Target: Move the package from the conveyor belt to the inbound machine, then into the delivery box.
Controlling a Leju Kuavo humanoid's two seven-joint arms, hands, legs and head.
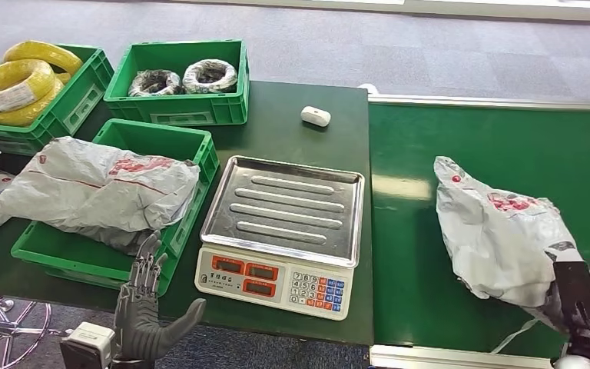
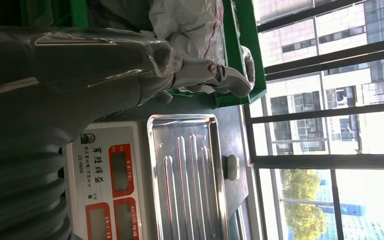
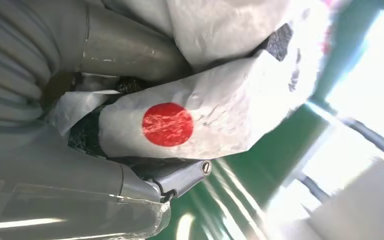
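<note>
**One soft, crinkly mailer, gripped at its near end**

Head view: package (image 1: 499, 231) is seen held above the conveyor belt (image 1: 461, 146); left hand (image 1: 144, 307) is spread, empty.

Right wrist view: right hand (image 3: 130, 150) is clamped on slack, probably light plastic; bunched material is best grabbed.

Three green crates (image 1: 170, 77) on the table (image 1: 284, 138), one scale (image 1: 280, 234), one small white device (image 1: 316, 116). Three yellow cable coils (image 1: 11, 86), two dark coils (image 1: 210, 75). Grey packages: one held above the belt (image 1: 499, 231), one in the front crate (image 1: 96, 188).
</note>
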